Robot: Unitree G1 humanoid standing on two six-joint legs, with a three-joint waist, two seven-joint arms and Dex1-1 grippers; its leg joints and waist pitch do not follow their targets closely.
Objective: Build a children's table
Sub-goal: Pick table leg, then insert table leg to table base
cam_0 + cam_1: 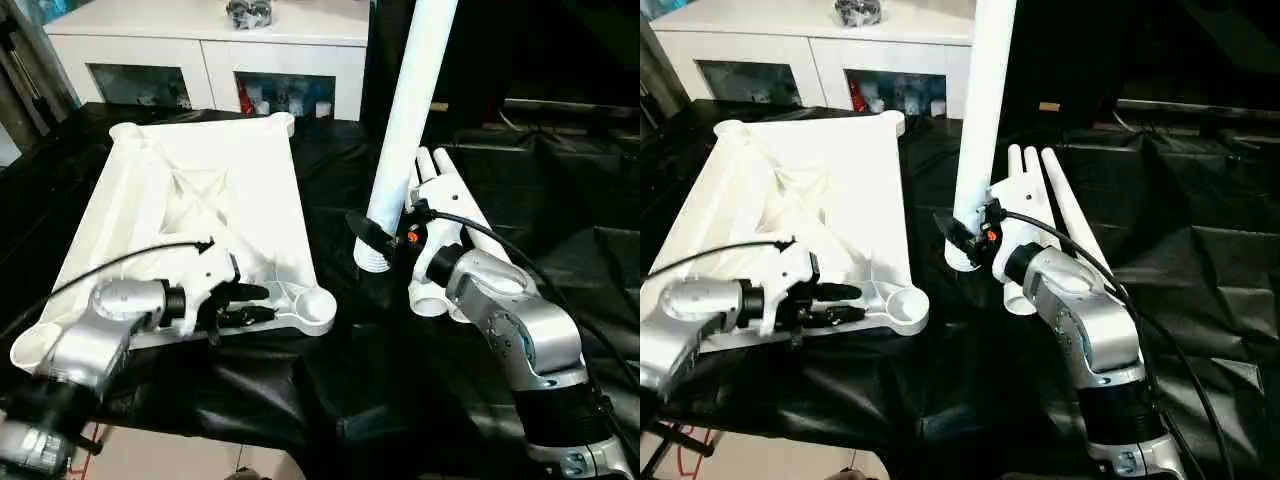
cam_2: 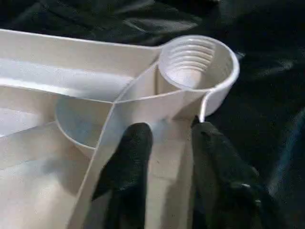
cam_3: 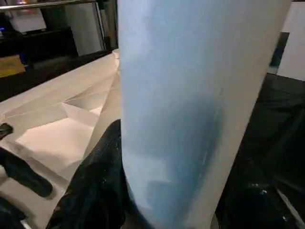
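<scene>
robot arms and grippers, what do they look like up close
Both forearms are rounded silver metal with black joint bands. The left gripper and right gripper each have a white wrist housing and two black fingers. A thin black cable loops to each wrist; a small orange-red mark sits by the right one.

Tabletop left; spare legs right, apparently flat.

- White rectangular plastic tabletop: smooth, faintly glossy, its corner socket ridged inside.
- White tubular plastic leg, upright beside the tabletop: smooth, satin.
- Black cloth under the tabletop: creased, shiny.
- Silver forearms: brushed metal.
</scene>
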